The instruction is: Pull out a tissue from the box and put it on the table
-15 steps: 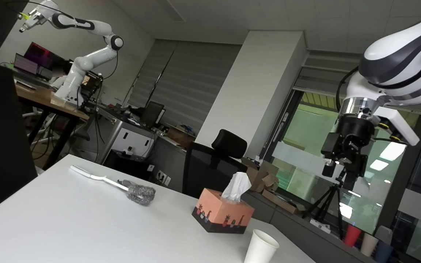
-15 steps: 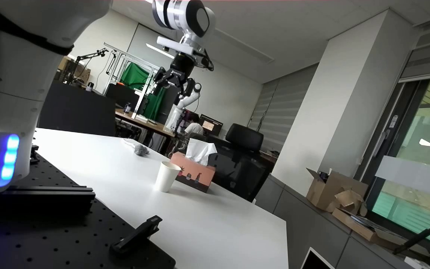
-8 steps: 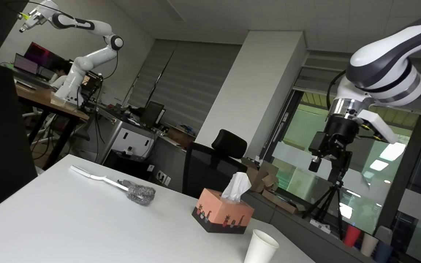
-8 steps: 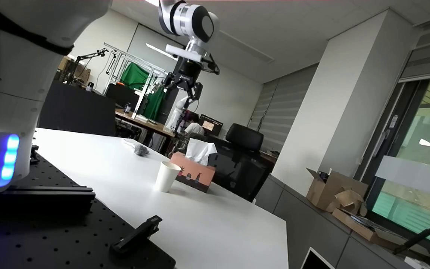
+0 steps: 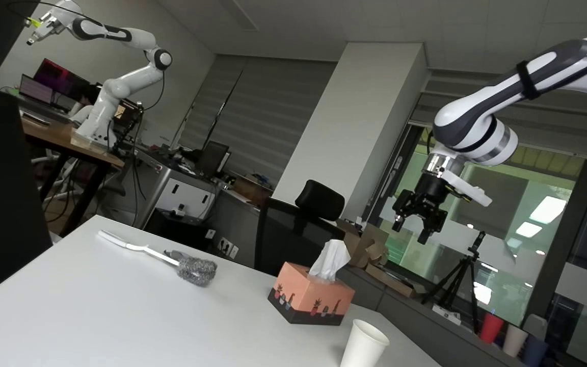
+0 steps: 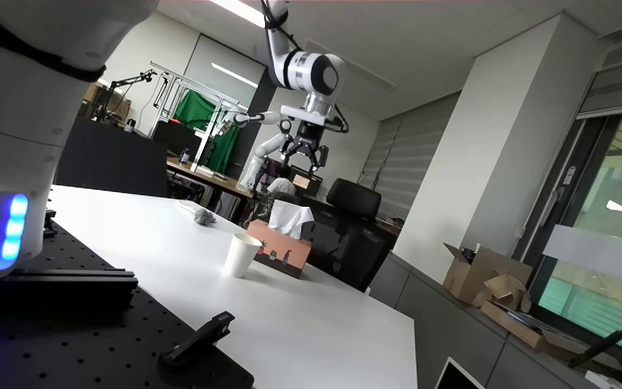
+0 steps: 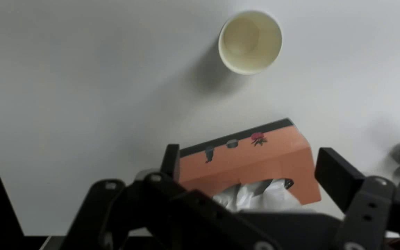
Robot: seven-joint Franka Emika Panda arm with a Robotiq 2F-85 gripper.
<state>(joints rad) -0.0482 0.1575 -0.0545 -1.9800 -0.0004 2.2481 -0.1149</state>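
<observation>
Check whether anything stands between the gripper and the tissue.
Nothing visible does: in both exterior views, the open gripper hangs higher than the tissue, which pokes up out of the box. The cup stands apart from the box, seemingly off that path.

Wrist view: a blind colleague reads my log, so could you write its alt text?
A black gripper, jaws open and empty, frames an orange tissue box in the picture, with white tissue showing at the box's opening. Above it in the picture, apart from the box, a white cup stands upright on the white table.
</observation>
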